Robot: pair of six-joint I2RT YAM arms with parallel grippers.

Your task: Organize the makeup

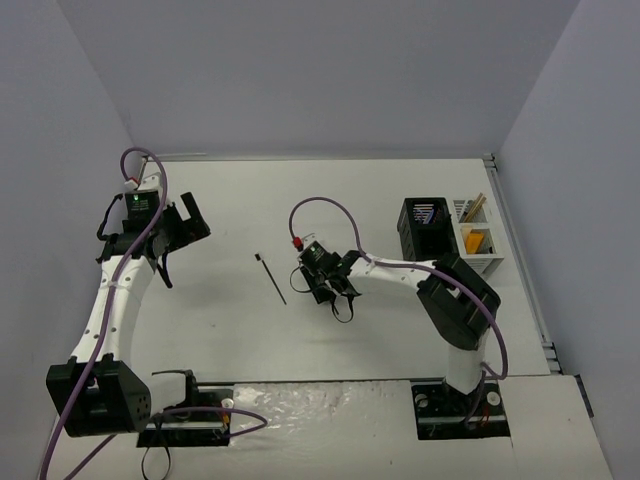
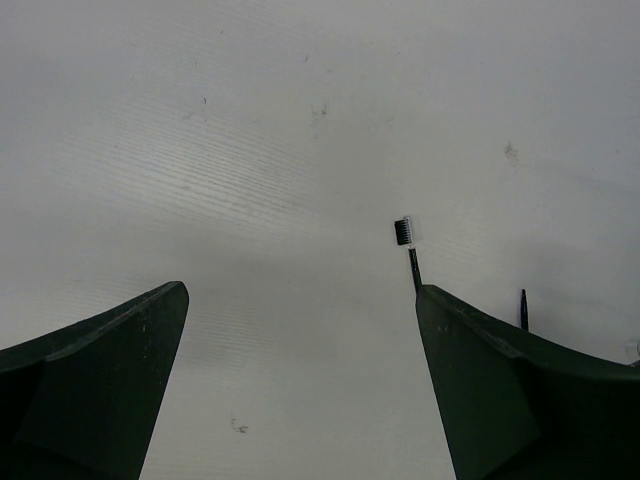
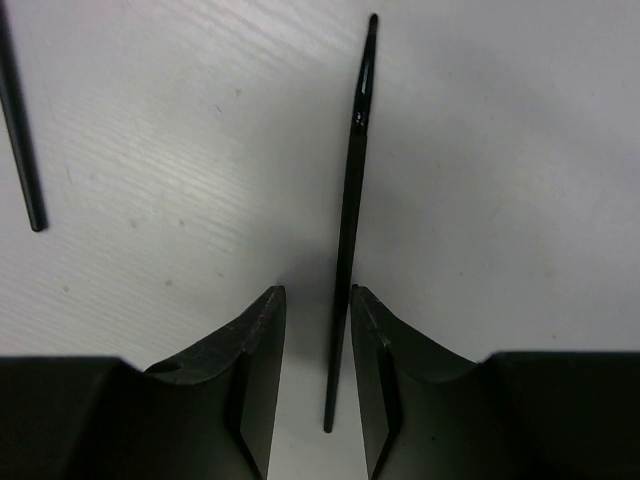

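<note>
The right gripper (image 3: 318,295) has its jaws only a little apart, straddling the thin black pencil (image 3: 352,180), which lies flat on the table (image 3: 520,200) and runs from bottom centre up to the top edge. It's not clamped on it, and the left gripper (image 2: 300,288) is spread wide with nothing in it. My worry is that only the pencil's tail end sits in the gap and it hugs the right-hand finger, so a squeeze could roll it out, or the long end could droop on a lift.

The comb-headed brush (image 2: 404,232) loses its handle behind the lower-right finger (image 2: 520,400), while 1 thin black stick (image 3: 23,140) pokes up from behind the same finger.
</note>
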